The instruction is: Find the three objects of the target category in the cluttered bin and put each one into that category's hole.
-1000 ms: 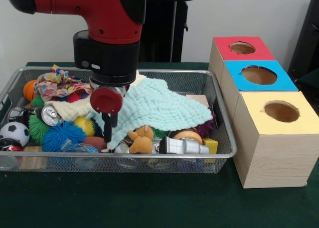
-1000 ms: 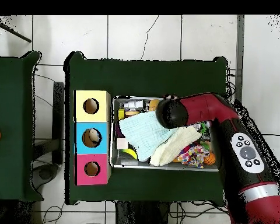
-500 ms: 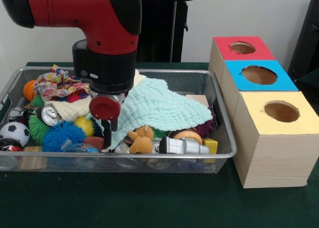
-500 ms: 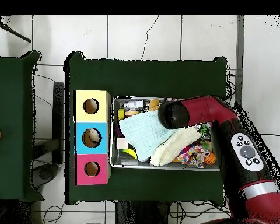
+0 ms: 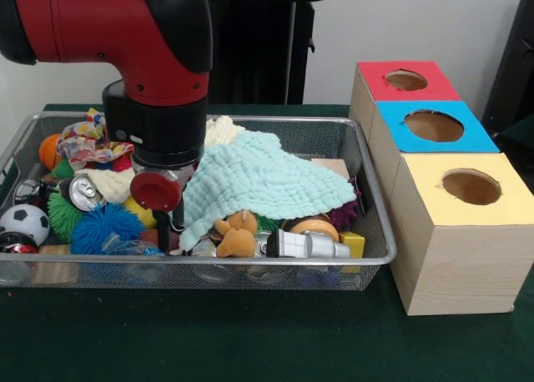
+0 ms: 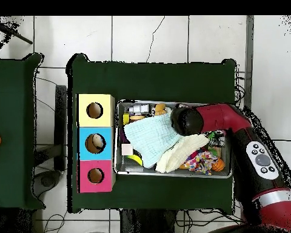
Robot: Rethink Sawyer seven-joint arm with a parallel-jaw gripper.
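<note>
The bin is a wide wire-mesh basket full of clutter; it also shows in the overhead view. A mint-green cloth covers its middle and a cream cloth lies beside it. Around them lie a soda can, a blue spiky ball, a soccer ball, a tan plush toy and a silver and black cylinder. My gripper hangs low in the bin at the mint cloth's left edge, next to a yellow ball. The arm's head hides it from overhead.
Three wooden boxes with round holes stand beside the bin: red top, blue top, yellow top. A colourful cloth and an orange ball sit in the bin's far left corner. The tablecloth is dark green.
The arm has moved left in the front view, off the mint cloth toward the balls, and its gripper has sunk a little lower into the bin.
</note>
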